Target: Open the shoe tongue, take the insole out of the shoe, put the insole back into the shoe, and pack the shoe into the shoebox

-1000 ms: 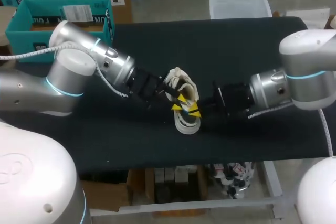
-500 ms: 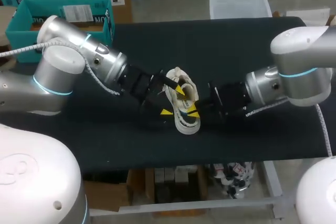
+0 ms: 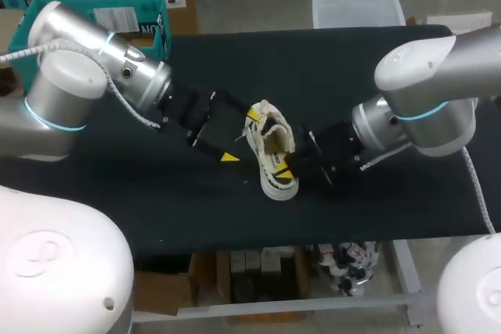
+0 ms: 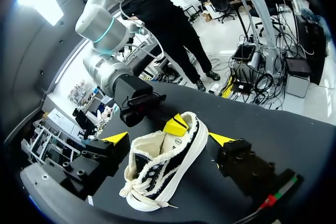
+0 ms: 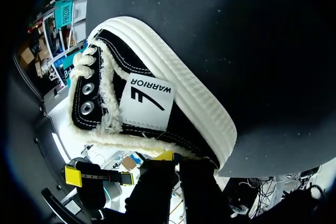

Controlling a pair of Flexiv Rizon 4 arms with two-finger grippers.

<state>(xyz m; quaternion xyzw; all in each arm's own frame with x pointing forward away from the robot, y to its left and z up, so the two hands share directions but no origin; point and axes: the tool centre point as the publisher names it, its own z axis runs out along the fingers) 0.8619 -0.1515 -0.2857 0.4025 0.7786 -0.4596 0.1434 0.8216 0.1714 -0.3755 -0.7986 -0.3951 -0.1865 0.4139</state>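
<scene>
The head and left wrist views showed the right gripper (image 4: 176, 125) pinching the shoe (image 4: 157, 170) collar; the left gripper (image 3: 241, 137) gaped just left.

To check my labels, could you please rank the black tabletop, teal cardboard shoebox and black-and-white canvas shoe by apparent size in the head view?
Largest: black tabletop.
Then the teal cardboard shoebox and black-and-white canvas shoe, unranked: the left arm hides much of the box; what shows looks shoe-sized.

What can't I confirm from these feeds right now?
- Teal cardboard box: inside hidden in head view, left arm across it.
</scene>
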